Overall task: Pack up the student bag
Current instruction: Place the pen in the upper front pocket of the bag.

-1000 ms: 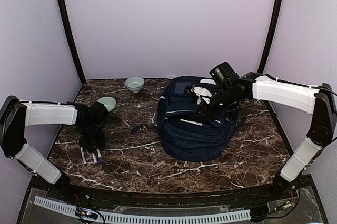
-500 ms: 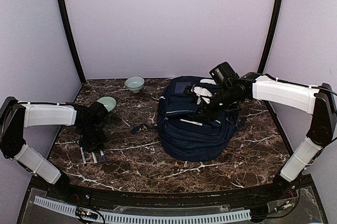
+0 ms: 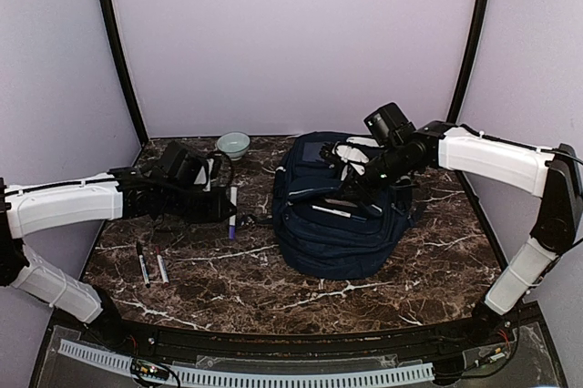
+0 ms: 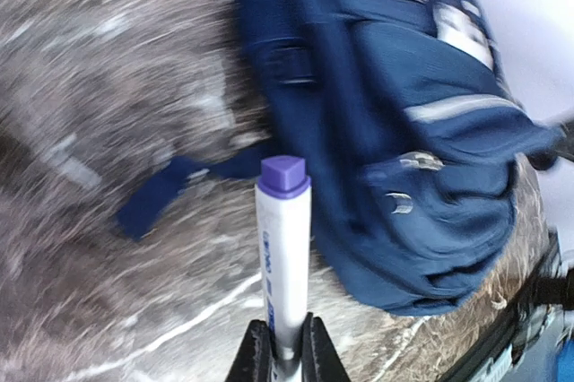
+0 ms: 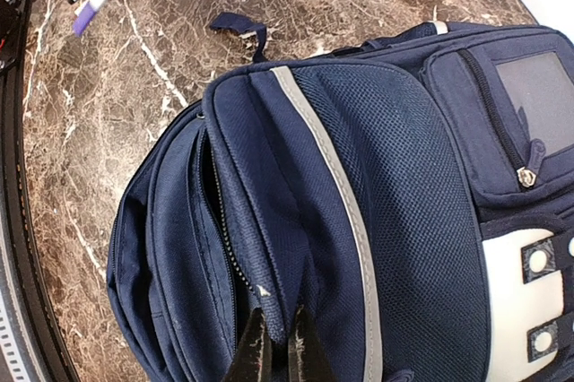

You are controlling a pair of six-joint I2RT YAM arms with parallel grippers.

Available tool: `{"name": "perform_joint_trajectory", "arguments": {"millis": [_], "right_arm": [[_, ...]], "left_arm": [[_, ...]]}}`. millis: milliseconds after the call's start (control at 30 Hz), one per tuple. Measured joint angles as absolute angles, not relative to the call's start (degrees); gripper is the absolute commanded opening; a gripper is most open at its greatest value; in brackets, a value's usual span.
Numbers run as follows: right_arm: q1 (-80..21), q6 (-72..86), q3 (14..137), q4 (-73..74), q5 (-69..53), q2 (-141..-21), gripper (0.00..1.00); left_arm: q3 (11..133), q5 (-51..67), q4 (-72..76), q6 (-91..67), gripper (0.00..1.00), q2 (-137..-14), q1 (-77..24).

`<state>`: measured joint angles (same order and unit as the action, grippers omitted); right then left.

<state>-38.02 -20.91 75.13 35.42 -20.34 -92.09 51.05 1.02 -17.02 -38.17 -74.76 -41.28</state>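
Left claw [image 3: 227,206], left of centre in the top view, grips a purple-capped marker [image 3: 231,222] just left of the bag [image 3: 342,238], which lies centre-right on the table [image 3: 273,301]. Right claw [image 3: 351,181] is clamped on the bag's top. Two pens [image 3: 143,265] lie lower left.

Left wrist view, blurred: the marker is held near its middle, but it could pivot or slip out. Print on its barrel is unreadable.

Right wrist view: the pinched flap sits bottom centre, with a narrow zip gap beside it. If the flap slips free, the gap closes and the marker jams on fabric. No brand is legible.
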Motion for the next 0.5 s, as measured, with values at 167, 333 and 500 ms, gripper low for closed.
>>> {"name": "perform_joint_trajectory", "arguments": {"millis": [167, 333, 500], "right_arm": [[-37.52, -20.78, 76.86, 36.93, -20.34, -92.12, 0.0], [-37.39, -20.64, 77.38, 37.47, -20.36, -92.09, 0.0], [-36.95, -20.64, 78.06, 38.13, -21.17, -92.09, 0.0]], "left_arm": [[62.87, 1.93, -11.42, -25.02, 0.0, -85.23, -51.2], [73.1, 1.56, -8.51, -11.27, 0.0, -94.65, -59.18], [77.58, 0.73, -8.62, 4.47, 0.0, -99.9, -64.55]]}}
